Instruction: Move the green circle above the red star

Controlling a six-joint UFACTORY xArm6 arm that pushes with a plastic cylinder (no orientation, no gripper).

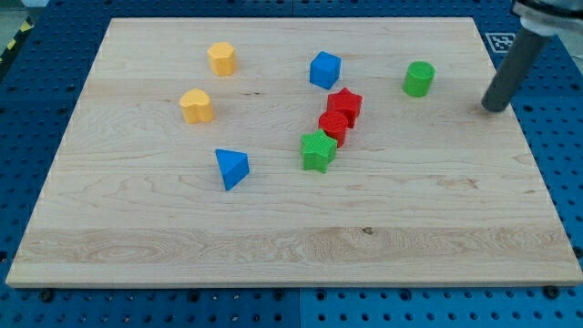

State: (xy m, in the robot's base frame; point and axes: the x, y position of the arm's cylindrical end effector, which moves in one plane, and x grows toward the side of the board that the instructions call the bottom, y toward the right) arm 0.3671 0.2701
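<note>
The green circle [419, 79] stands on the wooden board [291, 237] at the view's upper right. The red star [345, 104] lies left of it and slightly lower, near the board's middle, touching a red round block [333, 126] just below it. A green star [318, 150] touches that red block from below left. My tip [494, 108] is to the right of the green circle and a little lower, apart from it, near the board's right edge. It touches no block.
A blue cube [324, 70] sits above and left of the red star. A blue triangle [231, 168] lies left of the green star. A yellow hexagon [221, 58] and a yellow heart [196, 106] are at the upper left.
</note>
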